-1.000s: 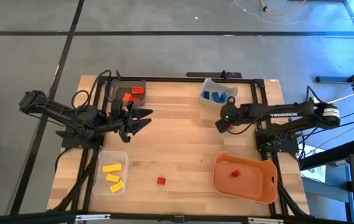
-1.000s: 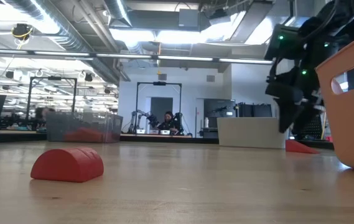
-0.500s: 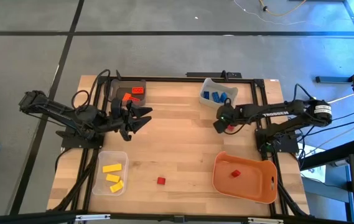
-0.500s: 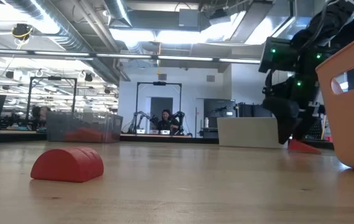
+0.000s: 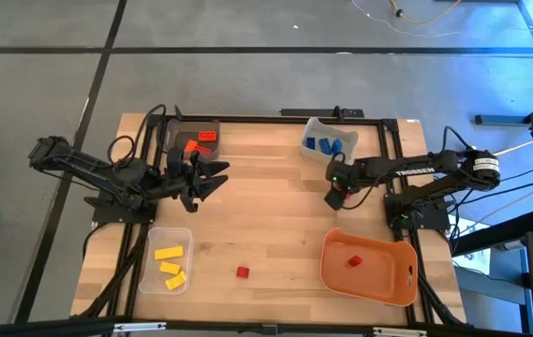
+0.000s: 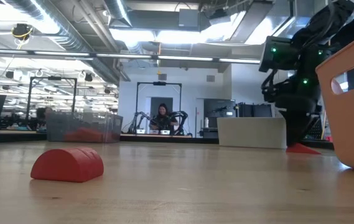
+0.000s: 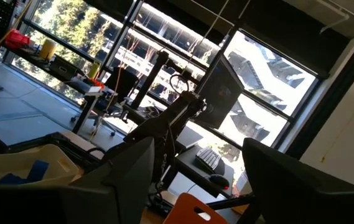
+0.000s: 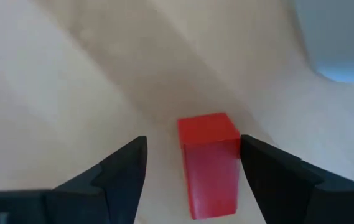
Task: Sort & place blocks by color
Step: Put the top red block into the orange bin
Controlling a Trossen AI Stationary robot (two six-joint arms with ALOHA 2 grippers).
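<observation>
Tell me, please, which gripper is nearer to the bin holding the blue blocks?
Right. The right gripper hovers just below the blue-block bin; the left gripper waits well across the table.

white lettering is showing along the right arm [image 5: 414, 170] in the high view, well back from its fingers, reading "TROSSEN". no other text, number or sign is reading clearly anywhere.

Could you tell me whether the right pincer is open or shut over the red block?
Open. In the right wrist view the right pincer has its two fingers spread on either side of the red block, which lies on the table.
</observation>
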